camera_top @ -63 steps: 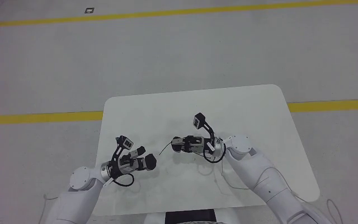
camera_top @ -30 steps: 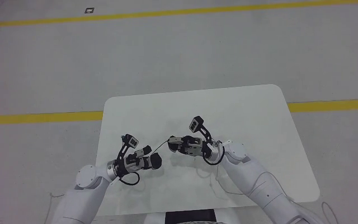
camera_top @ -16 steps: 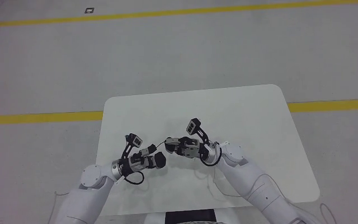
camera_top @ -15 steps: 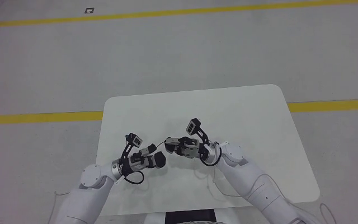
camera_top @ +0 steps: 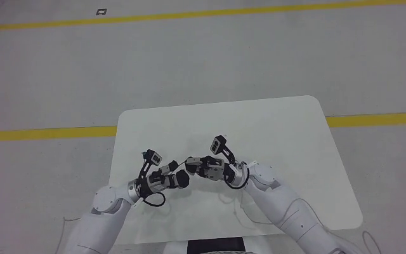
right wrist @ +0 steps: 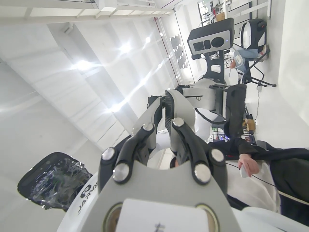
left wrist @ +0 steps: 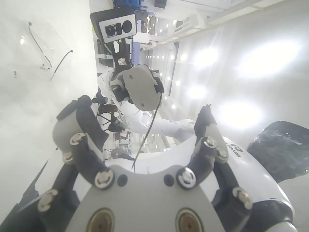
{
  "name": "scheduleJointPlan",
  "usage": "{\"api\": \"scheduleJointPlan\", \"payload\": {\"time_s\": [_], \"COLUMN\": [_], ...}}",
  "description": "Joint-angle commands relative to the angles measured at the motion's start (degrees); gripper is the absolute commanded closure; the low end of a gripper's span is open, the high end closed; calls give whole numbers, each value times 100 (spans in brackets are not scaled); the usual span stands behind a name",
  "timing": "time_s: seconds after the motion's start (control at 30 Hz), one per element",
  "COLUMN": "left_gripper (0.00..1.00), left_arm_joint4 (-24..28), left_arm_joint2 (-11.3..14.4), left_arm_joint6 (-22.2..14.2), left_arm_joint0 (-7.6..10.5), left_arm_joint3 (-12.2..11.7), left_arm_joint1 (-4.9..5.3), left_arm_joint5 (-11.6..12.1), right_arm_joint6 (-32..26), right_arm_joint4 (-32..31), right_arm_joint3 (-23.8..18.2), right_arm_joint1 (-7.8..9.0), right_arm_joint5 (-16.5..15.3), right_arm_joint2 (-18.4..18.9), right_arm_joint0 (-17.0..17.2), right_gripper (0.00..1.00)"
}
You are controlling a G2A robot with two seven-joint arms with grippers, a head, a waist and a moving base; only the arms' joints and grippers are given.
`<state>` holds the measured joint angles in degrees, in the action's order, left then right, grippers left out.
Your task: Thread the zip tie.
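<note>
Left hand (left wrist: 143,105) spread; right hand (right wrist: 165,98) pinched; facing.

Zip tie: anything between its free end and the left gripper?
Nothing visible. The zip tie runs from the shut right gripper, its free end reaching into the open gap between the fingers of the left gripper.

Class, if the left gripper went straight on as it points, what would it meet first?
Probably the zip tie held by the right gripper, hanging in front of the open left gripper; depth is unclear.
</note>
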<state>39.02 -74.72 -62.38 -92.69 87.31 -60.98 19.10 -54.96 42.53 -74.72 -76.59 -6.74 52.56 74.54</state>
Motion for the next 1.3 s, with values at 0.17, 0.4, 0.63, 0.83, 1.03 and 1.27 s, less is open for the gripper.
{"api": "scheduleJointPlan", "payload": {"time_s": [0.17,0.4,0.63,0.83,1.03,1.27], "left_gripper": [0,63,93,98,100,100], "left_arm_joint4": [-12,-51,-84,-100,-101,-96], "left_arm_joint2": [2,-12,-19,-15,0,17], "left_arm_joint6": [2,-9,-22,-21,-20,-21], "left_arm_joint0": [10,6,-8,-13,-18,-14], "left_arm_joint3": [-6,-2,-8,1,11,24], "left_arm_joint1": [25,55,87,111,131,152], "left_arm_joint5": [31,12,-53,-86,-96,-106], "right_arm_joint6": [-42,-172,-241,-168,-143,-143], "right_arm_joint4": [-260,-769,-1281,-1697,-1816,-1816], "right_arm_joint3": [-75,-164,-324,-461,-556,-556], "right_arm_joint1": [35,106,188,251,290,290], "right_arm_joint5": [69,80,116,152,170,170], "right_arm_joint2": [14,66,116,149,168,168], "right_arm_joint0": [-12,-54,-37,-7,32,32], "right_gripper": [100,100,100,100,100,100]}}
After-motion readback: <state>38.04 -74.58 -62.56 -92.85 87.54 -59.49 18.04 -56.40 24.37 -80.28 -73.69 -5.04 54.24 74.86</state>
